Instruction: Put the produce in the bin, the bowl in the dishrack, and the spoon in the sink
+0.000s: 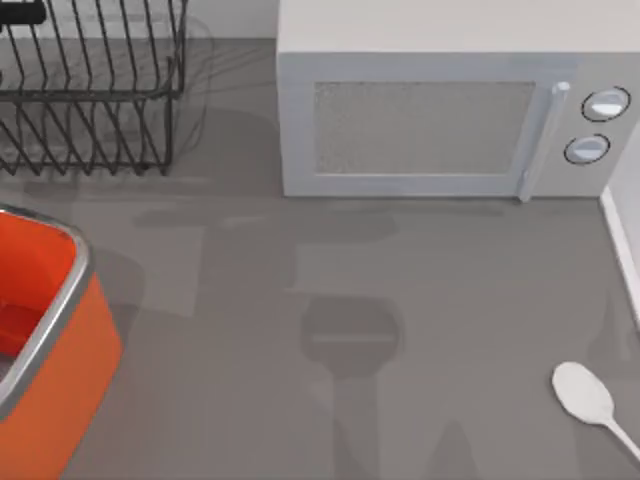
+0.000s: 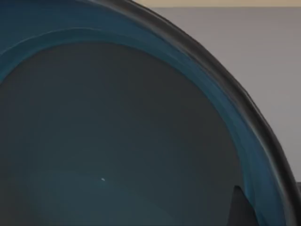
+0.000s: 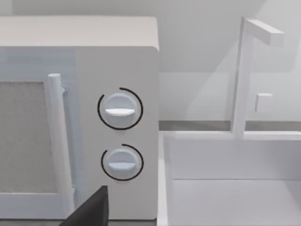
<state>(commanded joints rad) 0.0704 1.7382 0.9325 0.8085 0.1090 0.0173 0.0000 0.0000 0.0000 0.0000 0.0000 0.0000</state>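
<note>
The grey tabletop point(image 1: 400, 300) carries a microwave point(image 1: 440, 110) at the back, the dishrack point(image 1: 90, 90) at back left, the orange bin point(image 1: 45, 340) at the left edge and the spoon point(image 1: 590, 398) at front right. The bowl point(image 2: 141, 141) sits close against the left wrist camera. Beside the microwave lies the sink point(image 3: 235, 188). Whether either gripper is spread or pressed together cannot be told.

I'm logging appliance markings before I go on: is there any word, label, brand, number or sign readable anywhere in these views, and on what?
None: no text, number or brand mark can be read in any view.
The microwave front is blank; its two dials carry only plain arc outlines, no figures.
The orange bin, dishrack, spoon, bowl and sink bear no markings.
</note>
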